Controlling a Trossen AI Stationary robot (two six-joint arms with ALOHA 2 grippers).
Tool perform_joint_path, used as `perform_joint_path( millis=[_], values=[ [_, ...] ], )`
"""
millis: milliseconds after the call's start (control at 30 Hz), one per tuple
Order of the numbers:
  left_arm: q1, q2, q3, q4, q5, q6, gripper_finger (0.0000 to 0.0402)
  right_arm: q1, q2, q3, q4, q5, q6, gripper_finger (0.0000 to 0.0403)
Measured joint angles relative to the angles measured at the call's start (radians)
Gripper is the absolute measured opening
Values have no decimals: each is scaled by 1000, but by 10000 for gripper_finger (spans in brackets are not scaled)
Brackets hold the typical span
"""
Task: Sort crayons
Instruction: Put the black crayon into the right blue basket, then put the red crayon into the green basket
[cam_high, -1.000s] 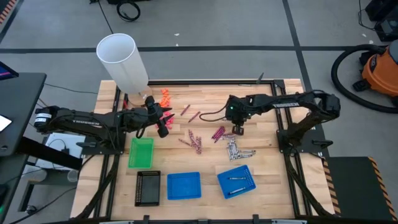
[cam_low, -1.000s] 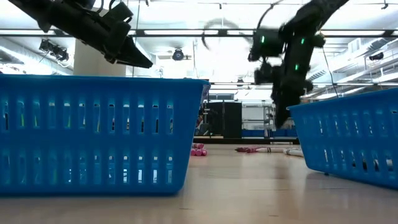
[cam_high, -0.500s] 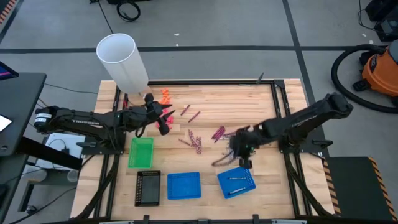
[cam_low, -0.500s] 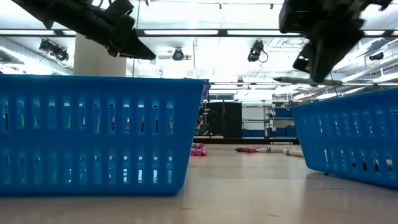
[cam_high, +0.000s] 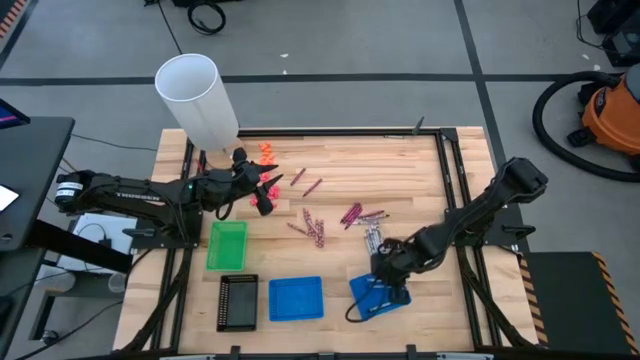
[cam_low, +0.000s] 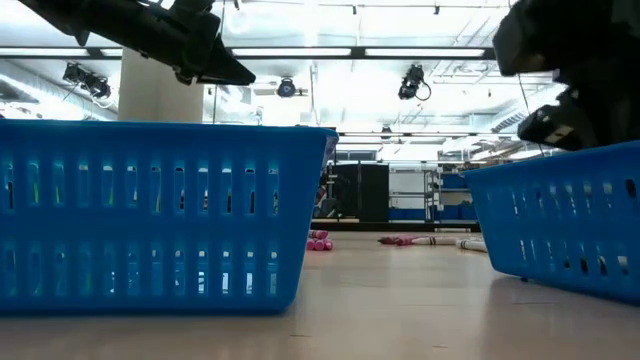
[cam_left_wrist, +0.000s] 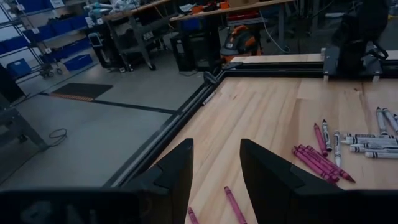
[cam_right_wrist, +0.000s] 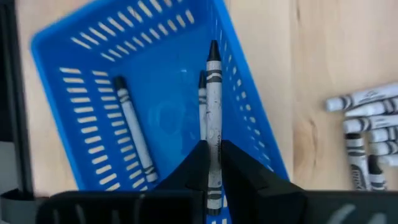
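Right hand (cam_right_wrist: 211, 163): we see it clenched on a grey crayon (cam_right_wrist: 214, 118), poised over the right blue tray (cam_high: 368, 291) at the worktop's near right.
Grey crayon: held upright between the fingers (cam_right_wrist: 239, 174), its dark tip pointing out across the tray's floor.
Right blue tray: we count two more grey crayons lying inside, one (cam_right_wrist: 133, 127) toward the tray's middle and one (cam_right_wrist: 202, 102) just beside the held crayon.
Left hand (cam_left_wrist: 216, 163): released, fingers apart with nothing between them, hanging above the worktop's (cam_high: 400, 170) far left near the white tube (cam_high: 196, 98).
Grey pile (cam_high: 374, 240): a cluster of grey crayons lies on the wood just beyond the right blue tray; in the right wrist view we see them side by side (cam_right_wrist: 367, 124).
Maroon crayons (cam_high: 352, 214): a small bunch near the worktop's centre, with a looser scatter (cam_high: 314, 230) to its left and two singles (cam_high: 305, 182) farther off.
Other trays: a green tray (cam_high: 227, 245), a black tray (cam_high: 237, 301) and a second blue tray (cam_high: 296, 298) line the near left.
Orange bits (cam_high: 265, 153): at the far left, beside the tube.
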Motion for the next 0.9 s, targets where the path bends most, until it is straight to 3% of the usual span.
perform_joint_path(
  millis=[267,467,700,900],
  values=[
    [-1,0,0,-1,4,-40,142,4,56,0,4,-26,-5,70],
    [23,1,0,-54,195,-155,142,3,-19,0,-2,-16,0,84],
    [34,37,0,-162,262,-260,142,-5,-166,0,-57,203,-90,85],
    [46,148,13,-178,291,-359,142,-86,-248,-67,-64,356,-171,84]
  ],
)
